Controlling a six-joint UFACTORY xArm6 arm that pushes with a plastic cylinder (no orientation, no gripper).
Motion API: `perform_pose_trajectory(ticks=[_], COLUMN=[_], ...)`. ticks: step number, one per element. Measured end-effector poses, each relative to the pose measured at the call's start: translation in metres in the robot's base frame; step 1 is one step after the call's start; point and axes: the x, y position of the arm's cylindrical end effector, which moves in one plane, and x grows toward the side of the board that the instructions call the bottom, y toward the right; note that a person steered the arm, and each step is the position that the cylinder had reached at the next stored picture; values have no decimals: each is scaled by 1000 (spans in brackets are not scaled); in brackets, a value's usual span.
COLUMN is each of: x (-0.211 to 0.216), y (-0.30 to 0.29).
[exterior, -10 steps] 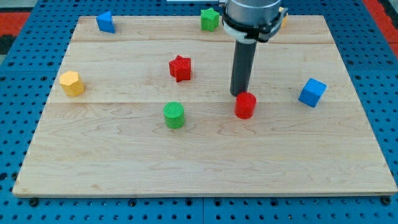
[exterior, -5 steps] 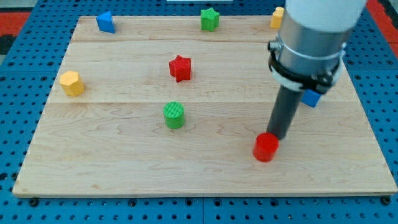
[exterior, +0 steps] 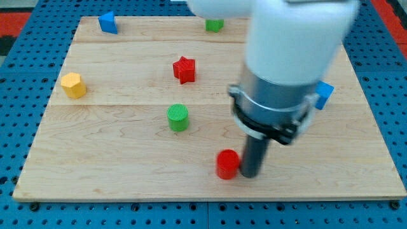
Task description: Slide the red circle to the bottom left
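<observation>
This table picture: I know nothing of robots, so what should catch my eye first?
The big pale arm looming over the view's right, ending in a dark rod. My tip sits right beside the red circle, on its right, near the board's bottom edge. Scattered elsewhere: a green circle, red star and yellow block.

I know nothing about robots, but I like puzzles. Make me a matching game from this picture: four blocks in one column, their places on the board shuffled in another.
Blocks:
1. red circle
2. yellow block
3. green cylinder
4. red star

Places:
A. near the board's left edge
B. above the green cylinder, toward the view's top
C. close by my tip, on its left
D. near the middle, below the red star

Pairs: 1-C, 2-A, 3-D, 4-B
</observation>
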Motion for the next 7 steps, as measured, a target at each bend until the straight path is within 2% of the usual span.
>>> perform_pose_trajectory(ticks=[1,2,4,5,6,7], x=[-28,-20,49,33,22,-2], y=[-12,-79,-62,-104,-112,-69])
